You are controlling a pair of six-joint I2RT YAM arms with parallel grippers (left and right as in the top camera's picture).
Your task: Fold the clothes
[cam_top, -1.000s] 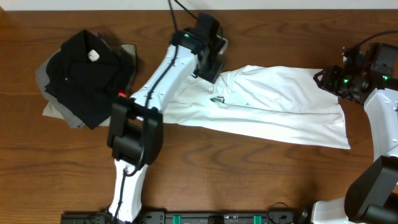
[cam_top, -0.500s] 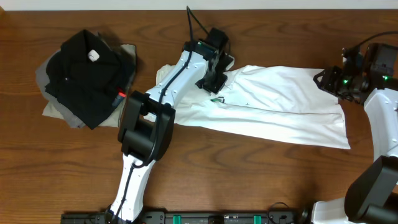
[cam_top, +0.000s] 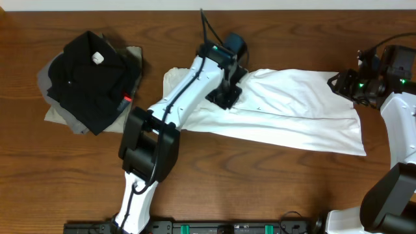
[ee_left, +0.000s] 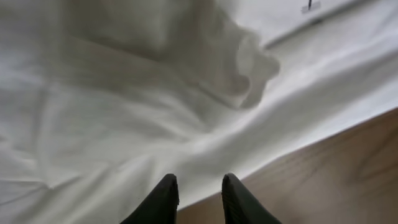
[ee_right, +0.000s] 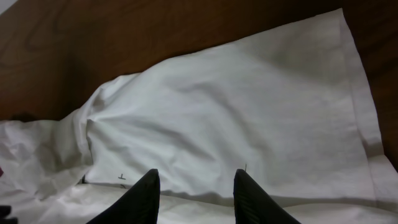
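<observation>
Left pincer (cam_top: 224, 97): slightly parted and empty. Its black fingertips (ee_left: 166, 198) hover low over the cloth's near edge, where bare wood shows.
Stack at far left: a black folded garment with a white tag (cam_top: 88, 84) lies on a grey folded garment (cam_top: 65, 118), well apart from the work.
Task's thing: the white crumpled cotton T-shirt (cam_top: 292, 104) lies in a long band from the middle to the right of the brown wooden table (cam_top: 260, 188), on its far half. The left end is bunched and rumpled.
Right pincer (cam_top: 343, 86): released and holding nothing, it hangs over the shirt's far right end, and the hemmed edge is in its wrist view (ee_right: 196, 193).
Step in hand (judged): getting hold of the shirt to spread it flat before any fold.
How to do it well: the left pincer should come down on the near edge and pinch a single layer, not the bunched ridge. The right should take the hem corner. Both should then draw apart evenly and low, so the wrinkles pull out without dragging the shirt toward the stack.
</observation>
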